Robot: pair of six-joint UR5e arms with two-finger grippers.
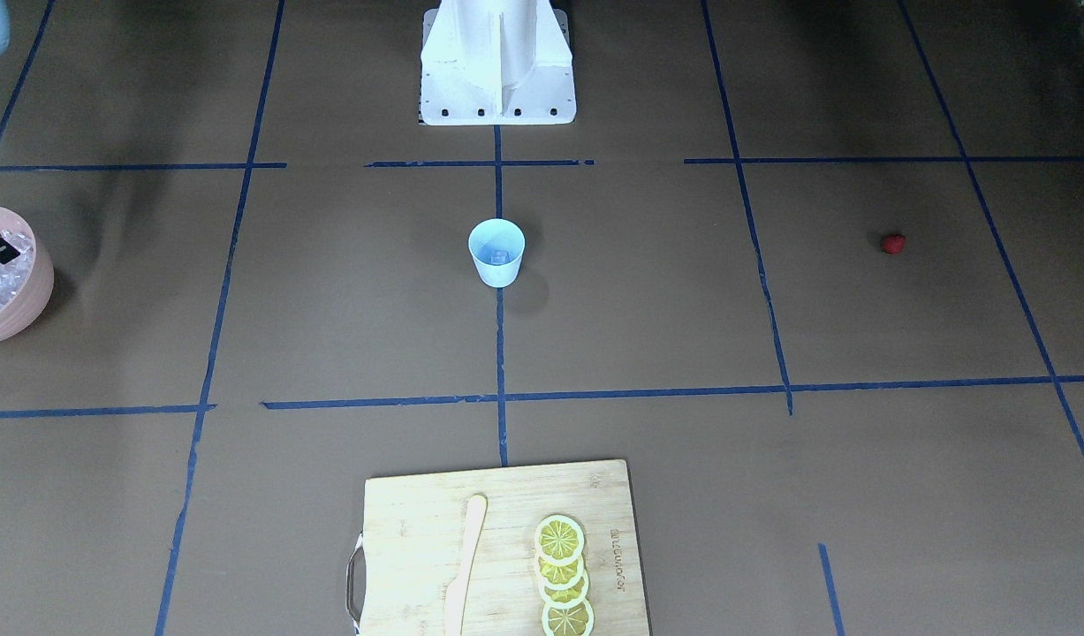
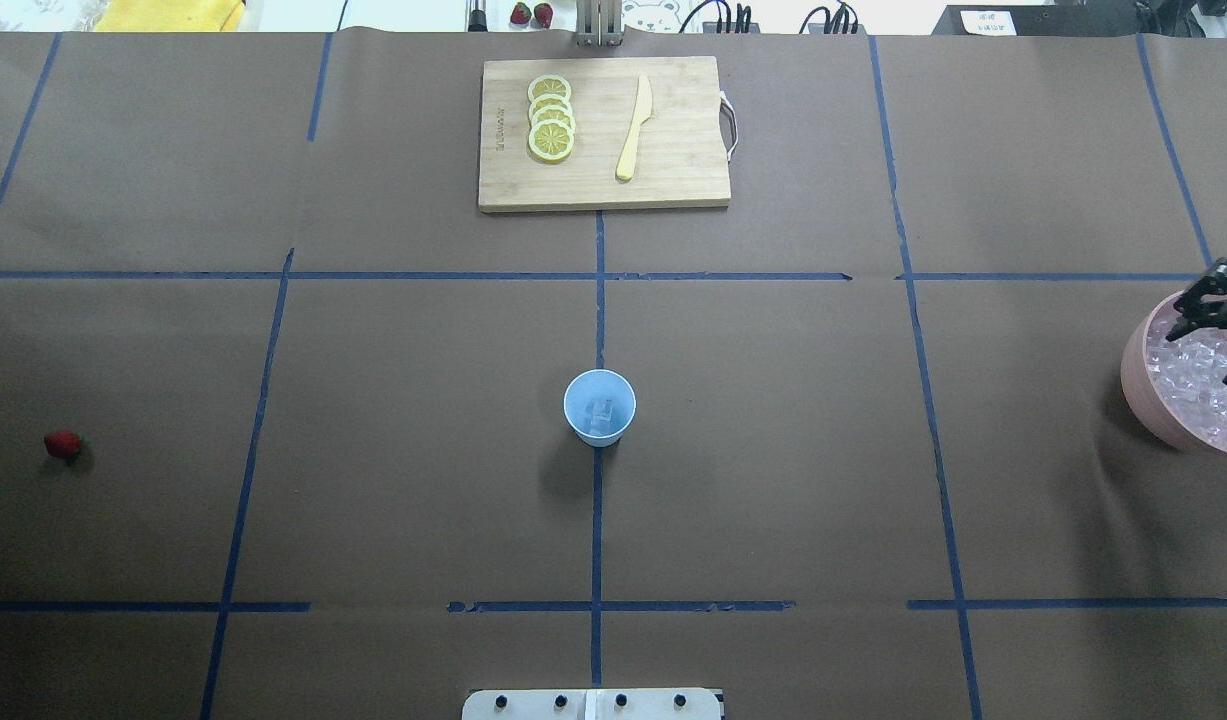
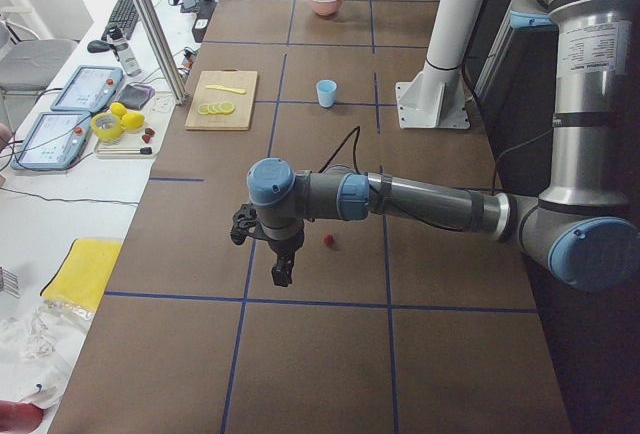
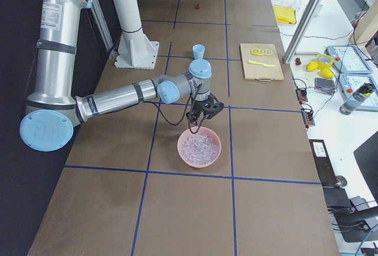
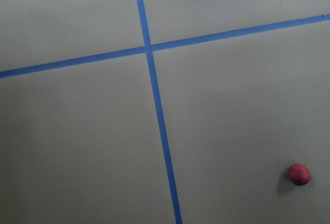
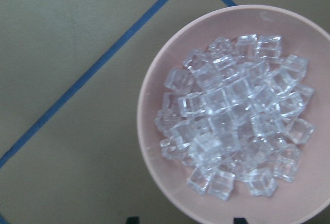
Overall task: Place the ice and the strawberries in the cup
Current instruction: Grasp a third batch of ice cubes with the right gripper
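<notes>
The pale blue cup stands upright at the table's middle, with a clear cube of ice inside it. Many more ice cubes fill the pink bowl at the table's right end. My right gripper hangs open just above that bowl's ice, holding nothing. A small dark-red strawberry lies alone on the table at the far left. My left gripper hovers near the strawberry, showing only in the exterior left view, so I cannot tell whether it is open or shut.
A wooden cutting board with several lemon slices and a wooden knife lies at the far edge, centre. The robot base stands in front of the cup. Blue tape lines cross the brown table cover.
</notes>
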